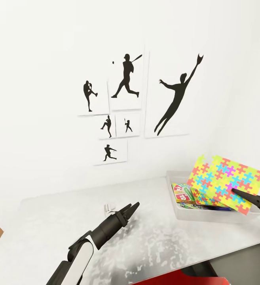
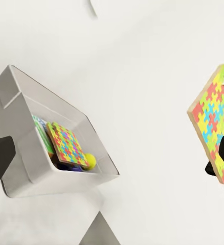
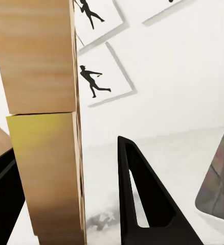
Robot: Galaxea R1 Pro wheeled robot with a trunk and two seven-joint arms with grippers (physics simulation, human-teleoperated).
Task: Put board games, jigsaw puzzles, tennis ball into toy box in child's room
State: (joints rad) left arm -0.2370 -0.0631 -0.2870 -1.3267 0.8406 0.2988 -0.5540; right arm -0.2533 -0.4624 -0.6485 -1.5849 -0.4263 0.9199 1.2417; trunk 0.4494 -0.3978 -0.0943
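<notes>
Head view: right hand (image 1: 246,196) grips a jigsaw puzzle (image 1: 226,181) above the toy box (image 1: 177,211); next, lowering and release. Left hand (image 1: 129,210) hovers empty, fingers parted, over the desk (image 1: 46,221).

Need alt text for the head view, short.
The right gripper holds a colourful jigsaw puzzle tilted above the grey toy box on the table. The left gripper hovers over the table; baseball silhouettes hang behind.
</notes>
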